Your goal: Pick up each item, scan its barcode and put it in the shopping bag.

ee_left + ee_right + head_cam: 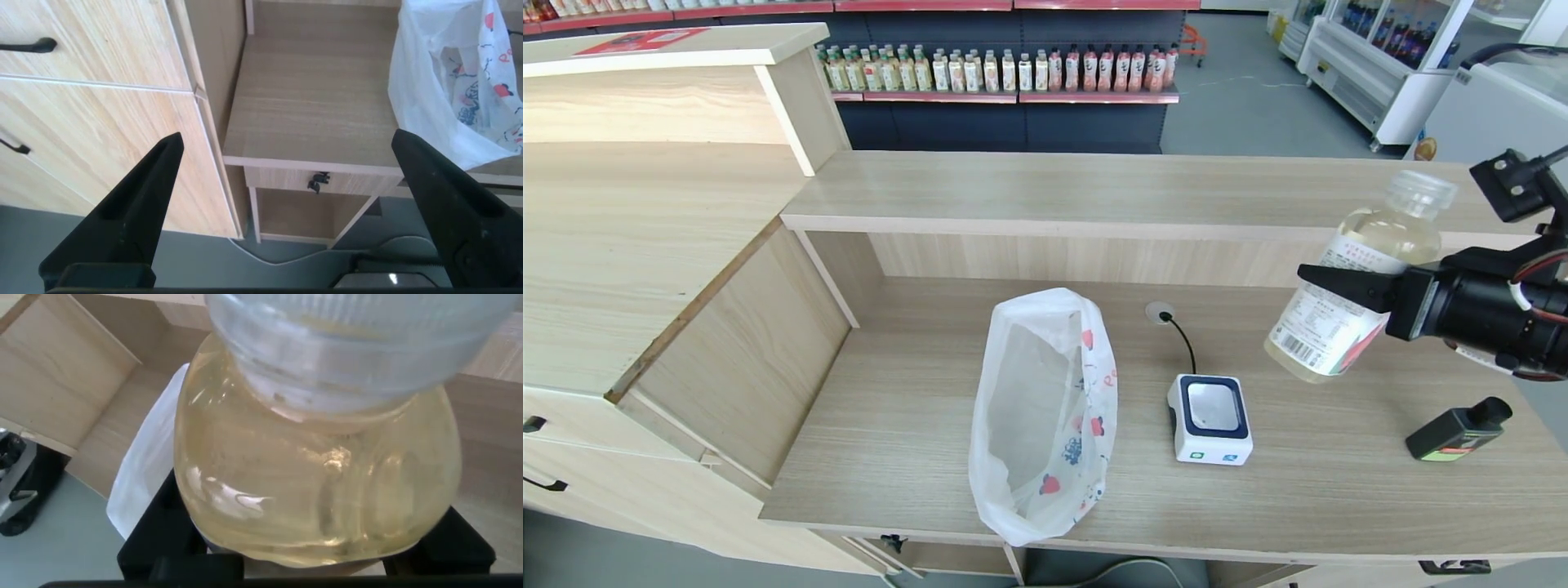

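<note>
Pale yellow liquid in the bottle (1319, 331), clamped by the right gripper (1331, 286). Bag (1045, 408) sits open on counter (1339, 490). Left gripper (288, 139) released

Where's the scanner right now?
Head view: the scanner sits on the counter right of centre, just right of the shopping bag, below-left of the clear bottle in the right tool.

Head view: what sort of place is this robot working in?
Most likely a small shop's checkout. Shelves of bottled drinks line the back, glass-fronted chillers stand at the far right, and a barcode scanner sits beside a shopping bag on the wooden counter.
</note>
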`<state>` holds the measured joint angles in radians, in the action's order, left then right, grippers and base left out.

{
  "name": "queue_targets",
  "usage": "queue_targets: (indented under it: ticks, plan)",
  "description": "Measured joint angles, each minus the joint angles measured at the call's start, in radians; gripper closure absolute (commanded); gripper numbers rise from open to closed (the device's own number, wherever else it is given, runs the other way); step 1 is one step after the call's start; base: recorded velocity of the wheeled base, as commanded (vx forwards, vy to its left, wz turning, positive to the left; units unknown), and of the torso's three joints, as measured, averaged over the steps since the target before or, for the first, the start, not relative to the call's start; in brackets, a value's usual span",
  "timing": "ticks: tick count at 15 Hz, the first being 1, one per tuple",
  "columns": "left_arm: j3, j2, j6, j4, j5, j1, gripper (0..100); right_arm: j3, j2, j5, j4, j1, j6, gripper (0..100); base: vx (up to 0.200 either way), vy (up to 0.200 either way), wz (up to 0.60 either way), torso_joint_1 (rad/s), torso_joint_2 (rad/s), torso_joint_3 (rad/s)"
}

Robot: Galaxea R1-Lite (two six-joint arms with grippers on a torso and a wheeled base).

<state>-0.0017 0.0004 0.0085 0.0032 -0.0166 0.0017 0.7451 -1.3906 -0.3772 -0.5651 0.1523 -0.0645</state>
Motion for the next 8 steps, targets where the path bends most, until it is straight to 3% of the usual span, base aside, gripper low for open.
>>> queue_targets:
  ticks: [6, 8]
  plan:
    - [0.0, 0.0, -0.001, 0.0, 0.0, -0.001, 0, 0.002, 0.037, -0.001, 0.06, 0.016, -0.025, 100, 0.0, 0.2, 0.0, 0.003, 0.0, 0.002]
    - [0.0, 0.0, -0.001, 0.0, 0.0, 0.0, 0, 0.003, 0.031, -0.003, 0.065, 0.046, -0.025, 100, 0.0, 0.0, 0.0, 0.0, 0.0, 0.0]
